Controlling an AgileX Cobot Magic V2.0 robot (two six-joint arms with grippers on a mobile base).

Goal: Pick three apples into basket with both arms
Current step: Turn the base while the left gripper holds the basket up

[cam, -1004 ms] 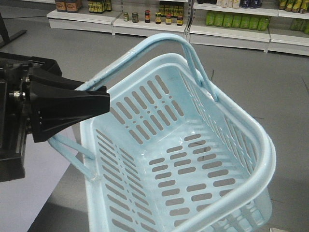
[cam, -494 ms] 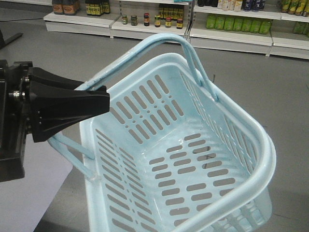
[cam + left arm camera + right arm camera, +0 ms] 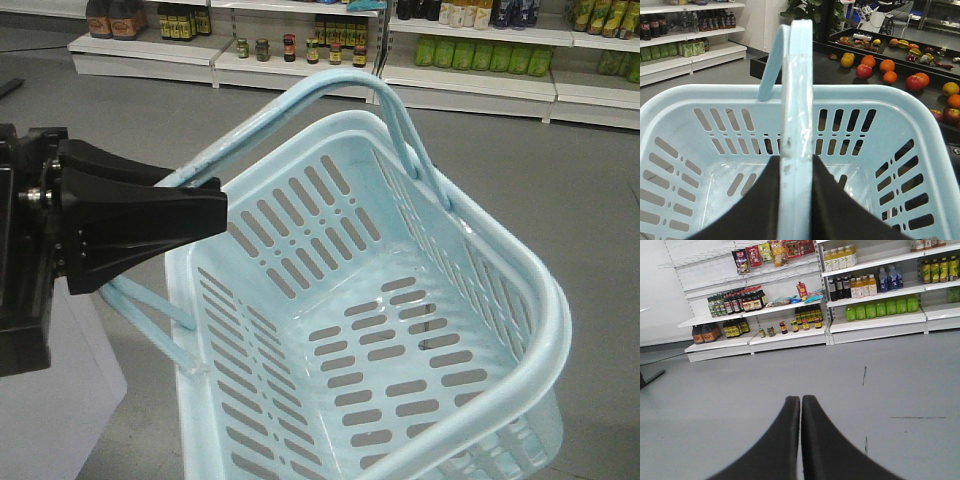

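One pale blue basket (image 3: 395, 250) hangs tilted above the grey floor (image 3: 715, 390). The left gripper (image 3: 796, 162) is clamped on one of its two hoop handles (image 3: 799, 90). The right gripper (image 3: 801, 402) has its two fingers touching. Two dark red apples (image 3: 952, 115) lie at the counter's (image 3: 900, 55) near edge.

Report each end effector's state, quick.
Left end effector: closed on the basket handle.
Right end effector: closed, holding nothing.
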